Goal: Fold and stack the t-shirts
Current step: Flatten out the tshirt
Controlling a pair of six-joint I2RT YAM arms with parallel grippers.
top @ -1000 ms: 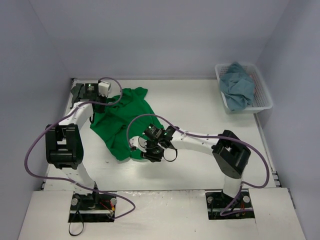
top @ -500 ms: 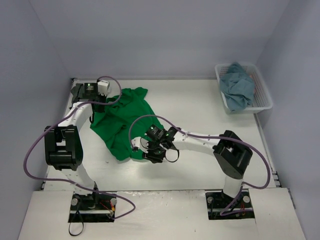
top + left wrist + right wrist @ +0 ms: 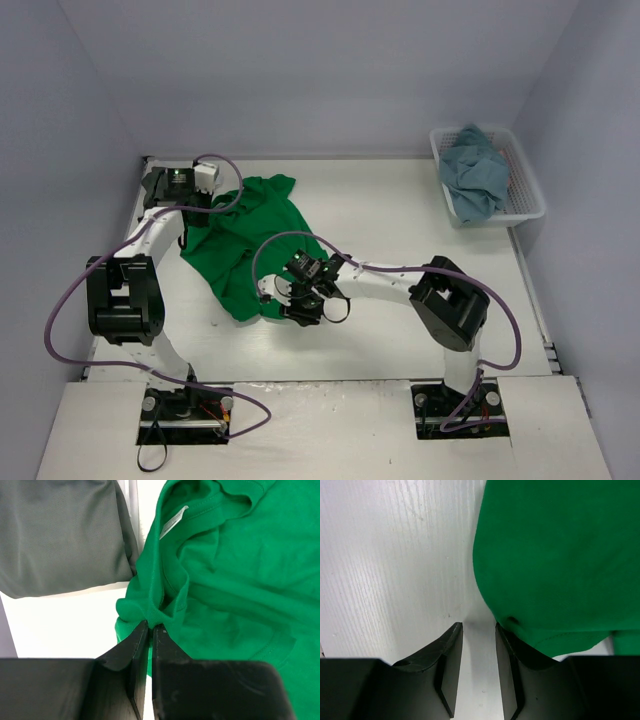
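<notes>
Jaws of your left gripper are clenched on a raised ridge of the green t-shirt, just under the collar where the white label shows. That pinch reads as an anchor, holding the neck end at the far left of the table so the cloth can be pulled flat from the other end. Your right gripper sits at that other end, low on the near hem with its jaws apart. Bare table shows between them and the green edge lies over the outer side of one finger, so it grasps nothing yet. I judge it is lining up to slide under the hem. Beside the left gripper lies a folded grey t-shirt, touching the green one at the collar; it looks like the start of the stack. Well apart, at the far right, a light blue t-shirt is bunched in the white basket, waiting its turn. Mind what you cannot see: the overhead view hides the grey shirt behind the left arm, the right arm covers the near hem, and only the edge of a white shirt shows under the grey one. How many layers the left jaws hold is not clear either.
</notes>
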